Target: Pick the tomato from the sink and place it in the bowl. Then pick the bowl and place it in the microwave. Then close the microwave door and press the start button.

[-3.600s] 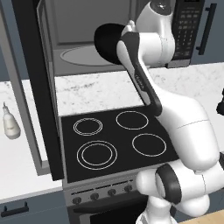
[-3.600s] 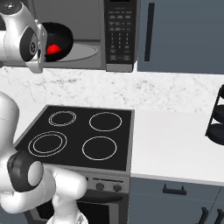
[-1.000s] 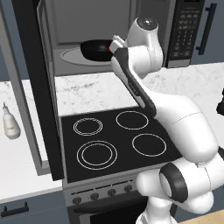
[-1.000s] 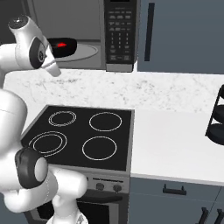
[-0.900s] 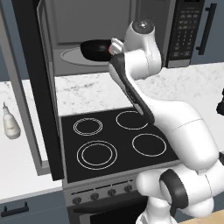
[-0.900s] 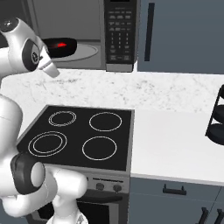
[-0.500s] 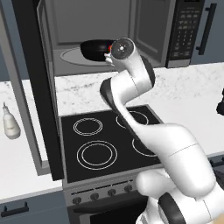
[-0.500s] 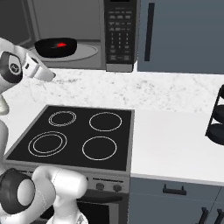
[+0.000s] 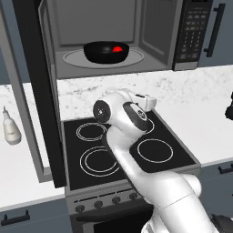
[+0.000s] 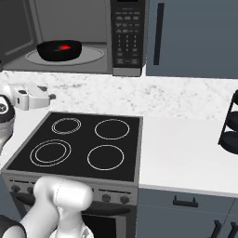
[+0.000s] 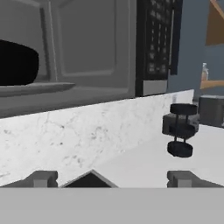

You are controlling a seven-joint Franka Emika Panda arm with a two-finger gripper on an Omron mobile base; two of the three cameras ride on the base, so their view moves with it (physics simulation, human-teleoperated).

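Inside the microwave, the bowl is sitting on the turntable with the tomato in it. Your tool is hanging wide open, holding nothing, low over the stove. The microwave door is standing open at left; you're best pushing its far edge squarely. White marbled surface is flanking the stove, a dark rack standing far right.

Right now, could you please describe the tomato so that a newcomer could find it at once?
Look into the open microwave above the stove. On its round turntable sits a wide black bowl. The tomato is the small red ball inside that bowl, the one bright spot among grey and black.
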